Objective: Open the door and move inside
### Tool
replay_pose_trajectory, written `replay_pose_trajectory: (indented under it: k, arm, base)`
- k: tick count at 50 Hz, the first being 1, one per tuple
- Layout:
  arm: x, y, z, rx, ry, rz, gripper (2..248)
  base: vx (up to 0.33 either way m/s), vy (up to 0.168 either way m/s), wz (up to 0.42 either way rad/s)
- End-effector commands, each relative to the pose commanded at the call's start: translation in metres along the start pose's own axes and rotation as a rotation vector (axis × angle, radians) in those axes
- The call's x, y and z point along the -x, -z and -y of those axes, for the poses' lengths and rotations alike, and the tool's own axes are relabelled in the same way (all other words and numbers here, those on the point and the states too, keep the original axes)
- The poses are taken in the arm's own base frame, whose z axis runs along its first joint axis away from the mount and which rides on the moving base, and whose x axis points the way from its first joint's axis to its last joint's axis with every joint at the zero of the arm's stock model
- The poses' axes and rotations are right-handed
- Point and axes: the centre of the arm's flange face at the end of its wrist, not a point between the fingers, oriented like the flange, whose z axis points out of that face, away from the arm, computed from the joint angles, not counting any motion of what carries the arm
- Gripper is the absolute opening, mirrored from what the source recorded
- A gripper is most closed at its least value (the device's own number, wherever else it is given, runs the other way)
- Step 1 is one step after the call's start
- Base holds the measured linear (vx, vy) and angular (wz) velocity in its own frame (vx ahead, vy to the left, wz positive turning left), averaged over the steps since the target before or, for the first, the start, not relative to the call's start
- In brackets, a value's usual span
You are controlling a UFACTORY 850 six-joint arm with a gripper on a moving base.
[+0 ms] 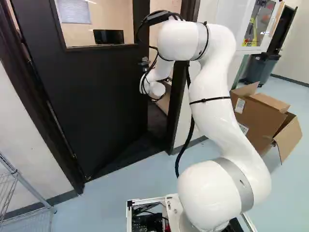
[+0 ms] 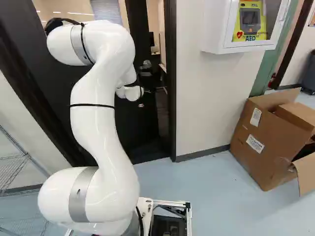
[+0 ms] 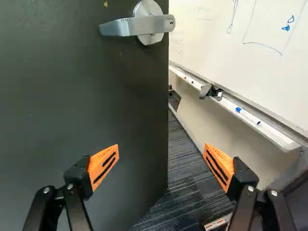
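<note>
The gripper (image 2: 150, 90) is small and dark beyond the white wrist in the right base view. In the wrist view the gripper (image 3: 162, 163) has its fingers wide apart with nothing held. One finger is in front of the dark door (image 3: 82, 106), the other in front of the gap beside its free edge. The silver lever handle (image 3: 137, 25) is on the door near that edge, ahead of the gripper and outside the fingers. Standing ajar, the door (image 1: 96, 96) swings away from the arm, with a narrow opening between it and the dark frame (image 1: 177, 106).
Beyond the gap lie striped carpet (image 3: 180, 178) and a whiteboard (image 3: 231, 43) with a marker tray (image 3: 255, 120). Right of the doorway are a wall cabinet (image 2: 221, 29) and cardboard boxes (image 2: 266, 142). A wire rack (image 1: 14, 179) stands left of the door in the left base view.
</note>
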Motion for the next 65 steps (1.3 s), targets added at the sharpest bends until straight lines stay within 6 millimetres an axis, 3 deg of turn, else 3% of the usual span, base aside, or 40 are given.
replay_pose_trajectory:
  k: [65]
  arm:
    - [0.017, 0.131, -0.022, 0.024, 0.002, 0.089, 247]
  base:
    - [0.0, 0.0, 0.0]
